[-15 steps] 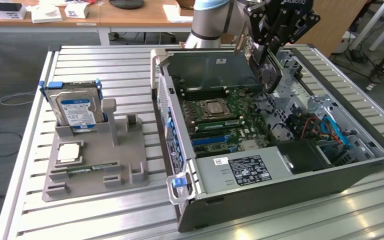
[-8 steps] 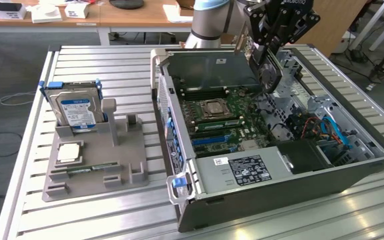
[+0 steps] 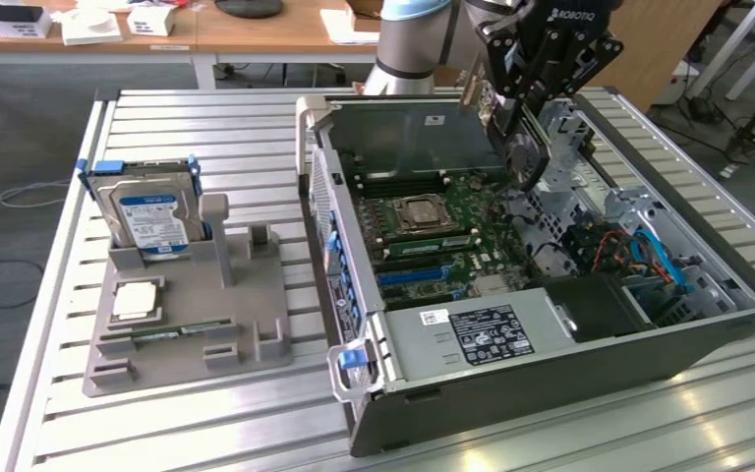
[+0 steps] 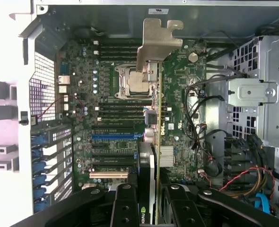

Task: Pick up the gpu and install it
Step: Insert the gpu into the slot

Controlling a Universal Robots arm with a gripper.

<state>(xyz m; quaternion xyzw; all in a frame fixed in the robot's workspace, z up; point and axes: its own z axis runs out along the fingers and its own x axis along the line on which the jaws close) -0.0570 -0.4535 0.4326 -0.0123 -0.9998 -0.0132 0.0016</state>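
Dull silver metal bracket on gpu [image 4: 152, 151]; ribbed shiny metal table [image 3: 194, 128]; smooth matt grey plastic parts holder [image 3: 240, 295].

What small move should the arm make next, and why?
Probably shift the gpu sideways toward the blue expansion slot and line it up. The gripper is shut on the card, which hangs over the motherboard beside the slot and is not seated.

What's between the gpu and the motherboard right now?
Nothing but air: the gpu, clamped in the gripper, hangs clear above the motherboard, per the exterior view.
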